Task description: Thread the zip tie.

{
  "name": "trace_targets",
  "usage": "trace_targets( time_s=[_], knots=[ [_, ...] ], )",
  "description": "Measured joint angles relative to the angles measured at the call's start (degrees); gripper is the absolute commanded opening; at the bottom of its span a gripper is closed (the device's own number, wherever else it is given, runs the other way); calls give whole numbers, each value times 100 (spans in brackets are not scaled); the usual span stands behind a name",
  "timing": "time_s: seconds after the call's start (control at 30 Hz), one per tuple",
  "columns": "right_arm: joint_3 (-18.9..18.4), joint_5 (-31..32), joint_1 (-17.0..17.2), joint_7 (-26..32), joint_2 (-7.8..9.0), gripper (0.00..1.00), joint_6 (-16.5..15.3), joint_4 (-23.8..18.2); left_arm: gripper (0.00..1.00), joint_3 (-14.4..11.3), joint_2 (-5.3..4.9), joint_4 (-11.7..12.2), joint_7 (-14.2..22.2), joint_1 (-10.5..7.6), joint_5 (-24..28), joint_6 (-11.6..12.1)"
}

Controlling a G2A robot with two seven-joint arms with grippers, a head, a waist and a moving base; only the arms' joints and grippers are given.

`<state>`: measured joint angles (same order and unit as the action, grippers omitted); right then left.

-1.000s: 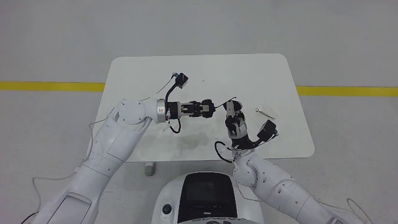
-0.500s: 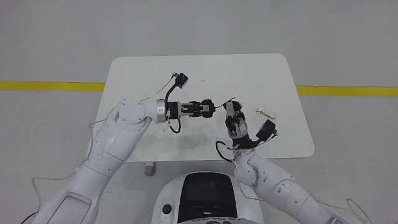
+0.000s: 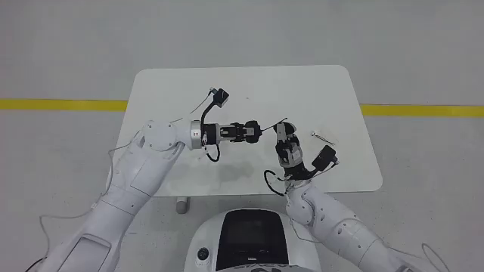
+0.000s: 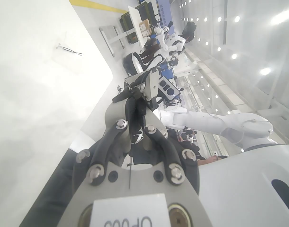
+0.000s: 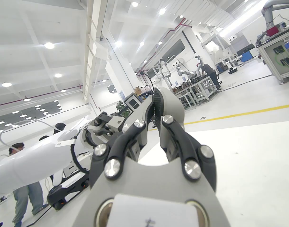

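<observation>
Threading stage, judged unfinished. Zip tie [image 4: 130, 173] held in the air over the table [image 3: 227, 83], pinched at one end by the left hand [image 3: 257, 130], pressed together, and at the other by the right hand [image 3: 283, 130], likewise pressed together. Tip through head or not: too small to tell. Spare zip tie [image 3: 321, 134] lying on the table near the right hand.
</observation>
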<state>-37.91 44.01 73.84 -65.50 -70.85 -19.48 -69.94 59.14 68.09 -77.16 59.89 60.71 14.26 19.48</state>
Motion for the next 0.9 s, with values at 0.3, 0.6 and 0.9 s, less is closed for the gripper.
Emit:
trace_targets(
  time_s=[0.3, 0.6, 0.9],
  knots=[
    [-142, 179, 89, 89, -69, 0, 0, -109, 0, 0, 0, 0, 0, 0, 0, 0],
    [-233, 357, 153, 185, -117, 0, 0, -43, 0, 0, 0, 0, 0, 0, 0, 0],
    [-387, 549, 202, 231, -166, 0, 0, 64, 0, 0, 0, 0, 0, 0, 0, 0]
  ],
)
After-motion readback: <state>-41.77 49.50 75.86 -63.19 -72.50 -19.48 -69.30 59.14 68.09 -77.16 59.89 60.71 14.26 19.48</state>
